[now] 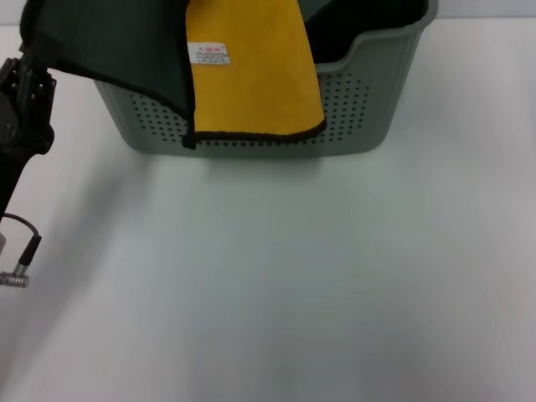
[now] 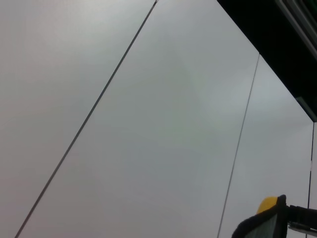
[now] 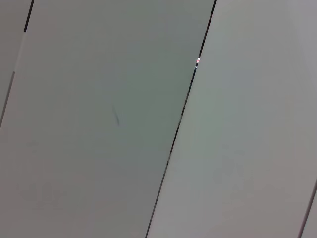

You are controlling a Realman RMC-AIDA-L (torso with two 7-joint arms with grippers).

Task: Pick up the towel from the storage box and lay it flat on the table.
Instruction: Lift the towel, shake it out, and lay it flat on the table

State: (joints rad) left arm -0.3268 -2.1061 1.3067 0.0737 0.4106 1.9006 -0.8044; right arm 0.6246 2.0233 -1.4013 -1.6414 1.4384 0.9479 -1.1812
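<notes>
The towel [image 1: 251, 75] hangs over the front wall of the sage-green storage box [image 1: 368, 109]. Its mustard-yellow face with a small white label faces me, and its dark grey-green face stretches up and left. My left gripper [image 1: 32, 42] is at the far upper left, at the raised end of the towel, and seems shut on its edge. A yellow, black-piped corner of the towel [image 2: 269, 204] shows in the left wrist view. The white table [image 1: 293, 276] spreads in front of the box. The right gripper is out of view, and its wrist view shows only pale panels.
The box stands at the back centre of the table. A black cable with a metal plug [image 1: 21, 260] hangs from my left arm at the left edge. Dark cloth fills the box's inside [image 1: 368, 17].
</notes>
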